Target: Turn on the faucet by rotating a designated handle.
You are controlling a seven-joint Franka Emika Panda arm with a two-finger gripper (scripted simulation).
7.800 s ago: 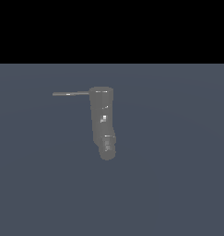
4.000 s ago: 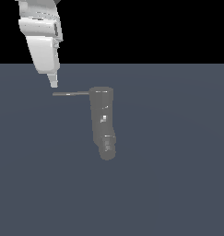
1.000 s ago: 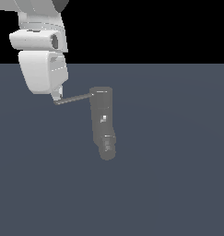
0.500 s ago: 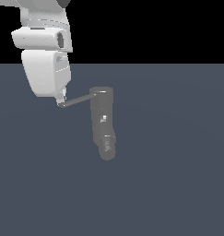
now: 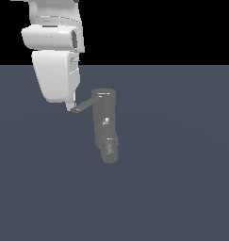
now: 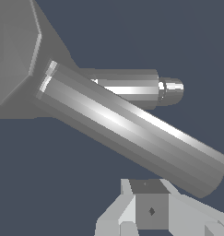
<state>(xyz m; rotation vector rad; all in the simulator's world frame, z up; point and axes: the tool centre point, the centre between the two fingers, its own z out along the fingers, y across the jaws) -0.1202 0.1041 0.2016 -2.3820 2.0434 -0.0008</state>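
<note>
**At the handle's tip, the hand presses in**

Beside the faucet (image 5: 106, 127) on the exterior view's left, the white hand (image 5: 70, 107) touches the tilted handle (image 5: 84, 105) at its free end. Whether its fingers are spread or closed cannot be told.

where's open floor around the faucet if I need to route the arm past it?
Open: the grey floor on the exterior view's right of the faucet, and the wide stretch below its knobby end. Crowded: the exterior view's left of the faucet's top, where the end effector sits at the tip of the handle.
</note>
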